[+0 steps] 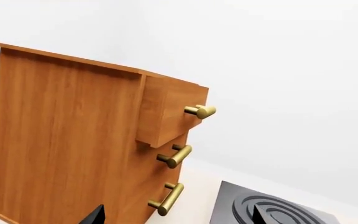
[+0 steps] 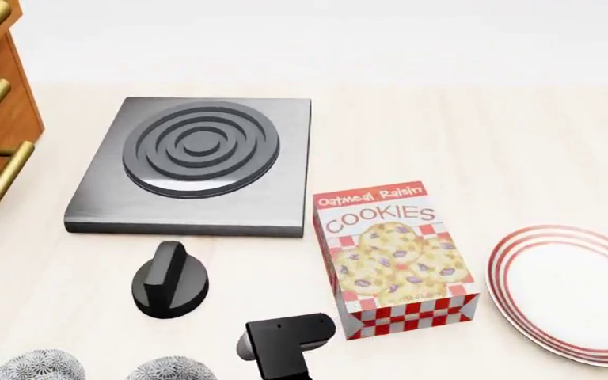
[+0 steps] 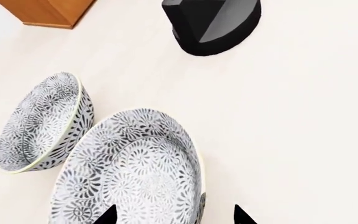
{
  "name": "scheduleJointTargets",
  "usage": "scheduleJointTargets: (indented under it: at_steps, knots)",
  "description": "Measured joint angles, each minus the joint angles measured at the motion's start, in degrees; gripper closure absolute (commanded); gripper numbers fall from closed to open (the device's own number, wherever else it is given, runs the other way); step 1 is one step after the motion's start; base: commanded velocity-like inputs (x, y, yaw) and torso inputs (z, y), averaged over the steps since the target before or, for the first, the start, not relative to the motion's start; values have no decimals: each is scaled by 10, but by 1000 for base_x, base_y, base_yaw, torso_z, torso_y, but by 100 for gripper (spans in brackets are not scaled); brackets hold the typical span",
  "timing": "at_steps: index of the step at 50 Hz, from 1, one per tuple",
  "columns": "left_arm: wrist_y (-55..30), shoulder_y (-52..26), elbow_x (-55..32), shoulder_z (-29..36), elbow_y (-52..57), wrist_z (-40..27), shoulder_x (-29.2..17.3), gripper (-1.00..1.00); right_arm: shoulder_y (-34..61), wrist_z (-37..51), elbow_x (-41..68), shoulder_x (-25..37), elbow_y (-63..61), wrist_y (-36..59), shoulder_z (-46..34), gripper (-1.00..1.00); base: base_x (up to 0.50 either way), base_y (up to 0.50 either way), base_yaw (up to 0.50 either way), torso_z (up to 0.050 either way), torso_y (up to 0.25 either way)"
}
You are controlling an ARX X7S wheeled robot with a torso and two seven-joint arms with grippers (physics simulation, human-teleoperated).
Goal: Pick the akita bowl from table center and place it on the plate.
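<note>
Two patterned grey-black floral bowls sit side by side at the table's near edge. The akita bowl (image 3: 129, 172) (image 2: 172, 369) is the one nearer the table's middle. My right gripper (image 3: 175, 217) is open and straddles its rim: one fingertip (image 3: 107, 215) is over the bowl's inside, the other over bare table beside it. The plate (image 2: 579, 293), white with red rings, lies at the far right and holds nothing. My left gripper (image 1: 177, 217) is open and holds nothing, facing the cabinet and stove.
The second patterned bowl (image 3: 39, 123) (image 2: 38, 366) lies just beside the first. A black knob-shaped object (image 2: 172, 279) stands behind the bowls. A cookie box (image 2: 394, 253) lies between bowls and plate. A grey stove plate (image 2: 193, 162) is farther back, and a wooden drawer cabinet (image 1: 73, 140) is at the left.
</note>
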Motion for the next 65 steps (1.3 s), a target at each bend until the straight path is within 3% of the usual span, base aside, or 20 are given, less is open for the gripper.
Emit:
scheduleJointTargets:
  at_steps: [22,46,65]
  knots:
    - [1,2,-7,2,4,-5,-5,-100,-12,19,-2,11,-29,-23,-6,100,0,0,0,0,0]
    - [1,4,-14,4,9,-11,-11,-100,-26,133,-42,123,-352,-53,31,100,0,0,0,0,0]
    - [2,5,-20,5,14,-16,-16,-100,21,212,6,202,-513,45,159,100,0,0,0,0,0]
